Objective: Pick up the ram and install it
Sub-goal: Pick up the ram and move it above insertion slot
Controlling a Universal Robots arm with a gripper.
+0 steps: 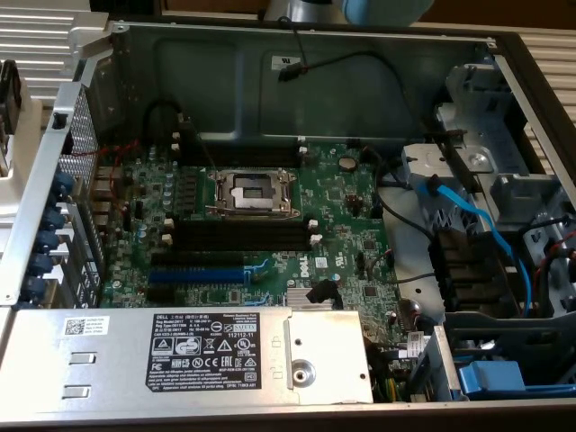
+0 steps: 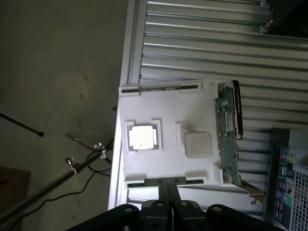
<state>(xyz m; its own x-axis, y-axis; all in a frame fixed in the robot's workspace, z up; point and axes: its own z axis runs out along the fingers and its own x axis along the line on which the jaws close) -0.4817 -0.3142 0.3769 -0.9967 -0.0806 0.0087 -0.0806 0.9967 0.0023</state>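
Ribbed metal bench (image 2: 216, 43) carrying a white tray (image 2: 192, 108). Ram (image 2: 144, 181) sits in the tray's edge holder, just at the gripper (image 2: 167, 186) tips. Gripper fingers pressed together. Computer case (image 1: 360, 81) lies open, black memory slots (image 1: 238, 236) unfilled.

The exterior camera looks steeply down into the open case (image 1: 297, 63), close above the motherboard (image 1: 270, 207); my wrist camera faces down from high over the tray (image 2: 168, 106), sharing the case's corner (image 2: 291, 183)
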